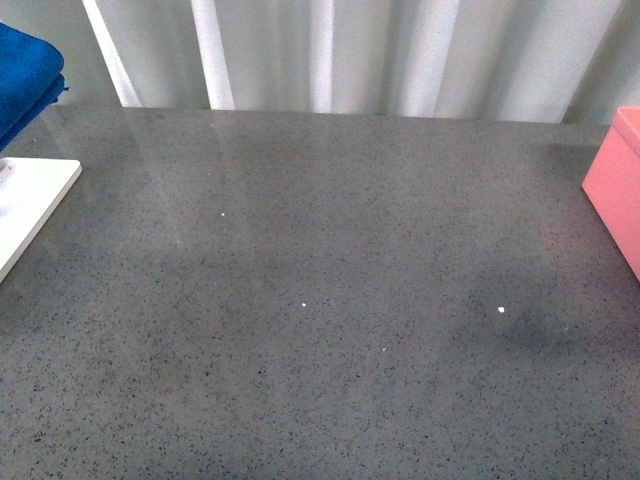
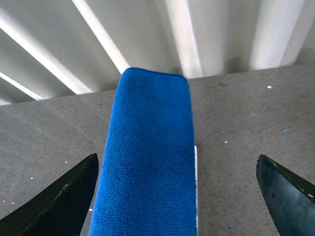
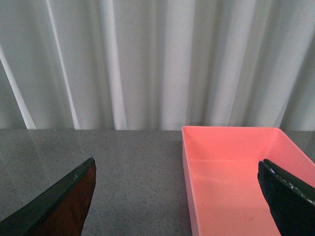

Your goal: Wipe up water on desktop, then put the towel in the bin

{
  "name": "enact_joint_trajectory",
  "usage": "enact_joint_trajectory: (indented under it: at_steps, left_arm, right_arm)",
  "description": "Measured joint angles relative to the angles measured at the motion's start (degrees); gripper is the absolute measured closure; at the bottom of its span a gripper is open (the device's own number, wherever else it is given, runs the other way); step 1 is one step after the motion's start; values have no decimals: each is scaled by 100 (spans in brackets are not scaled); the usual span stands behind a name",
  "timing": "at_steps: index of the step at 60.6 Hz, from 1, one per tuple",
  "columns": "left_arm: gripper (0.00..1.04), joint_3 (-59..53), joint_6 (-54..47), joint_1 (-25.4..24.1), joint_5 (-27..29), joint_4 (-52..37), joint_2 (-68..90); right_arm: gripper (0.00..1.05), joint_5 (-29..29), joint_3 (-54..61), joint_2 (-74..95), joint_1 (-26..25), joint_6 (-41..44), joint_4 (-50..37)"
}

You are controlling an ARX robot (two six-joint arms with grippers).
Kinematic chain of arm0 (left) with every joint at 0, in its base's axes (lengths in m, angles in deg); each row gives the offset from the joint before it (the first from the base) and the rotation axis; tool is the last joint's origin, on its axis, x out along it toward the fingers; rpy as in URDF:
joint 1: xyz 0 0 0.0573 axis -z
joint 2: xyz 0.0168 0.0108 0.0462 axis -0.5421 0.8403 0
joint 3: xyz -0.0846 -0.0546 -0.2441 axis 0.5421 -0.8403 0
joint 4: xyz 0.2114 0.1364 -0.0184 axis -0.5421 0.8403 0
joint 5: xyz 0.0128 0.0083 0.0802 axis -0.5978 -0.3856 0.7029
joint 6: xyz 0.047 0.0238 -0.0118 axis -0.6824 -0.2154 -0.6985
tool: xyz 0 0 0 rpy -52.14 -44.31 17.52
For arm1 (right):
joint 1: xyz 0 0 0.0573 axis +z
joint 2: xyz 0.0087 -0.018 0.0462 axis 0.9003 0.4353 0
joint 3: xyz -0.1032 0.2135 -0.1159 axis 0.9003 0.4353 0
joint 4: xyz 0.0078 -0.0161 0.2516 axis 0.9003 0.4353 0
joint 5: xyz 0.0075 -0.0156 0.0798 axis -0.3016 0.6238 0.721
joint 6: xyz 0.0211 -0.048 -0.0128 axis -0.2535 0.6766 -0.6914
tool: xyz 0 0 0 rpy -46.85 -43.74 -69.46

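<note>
The blue towel (image 1: 25,75) lies folded at the far left back corner of the dark speckled desktop (image 1: 320,380). In the left wrist view the towel (image 2: 147,162) runs lengthwise between the fingers of my open left gripper (image 2: 176,162), closer to one finger, and nothing is gripped. The pink bin (image 1: 615,190) stands at the right edge. My open right gripper (image 3: 176,162) hovers at the near wall of the bin (image 3: 236,167), which looks empty inside. A few tiny bright specks (image 1: 501,310) dot the desktop. Neither arm shows in the front view.
A flat white board (image 1: 30,200) lies at the left edge, below the towel; its thin white edge (image 2: 196,187) shows beside the towel in the left wrist view. White pleated curtains (image 1: 350,50) close off the back of the desktop.
</note>
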Motion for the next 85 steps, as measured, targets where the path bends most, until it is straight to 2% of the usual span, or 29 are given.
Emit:
enact_joint_trajectory:
  at_steps: [5,17,46,60,78,81,85]
  left_arm:
    - [7,114,-214,-44,149,-92,317]
    - [7,632,-195,-199,468,365,1010]
    - [7,857,-35,-413,404,260,1851]
    - [8,793,26,-446,243,-116,1869]
    - [55,691,-131,-428,328,-87,1864]
    - [68,669,-175,-428,323,-81,1864]
    - [78,651,-186,-420,291,-81,1864]
  right_arm:
    - [7,-2,0,0,0,0,0]
    - [7,-2,0,0,0,0,0]
    - [7,-2,0,0,0,0,0]
    - [7,-2,0,0,0,0,0]
    - [7,-2,0,0,0,0,0]
    - [7,-2,0,0,0,0,0]
    - [7,-2,0,0,0,0,0]
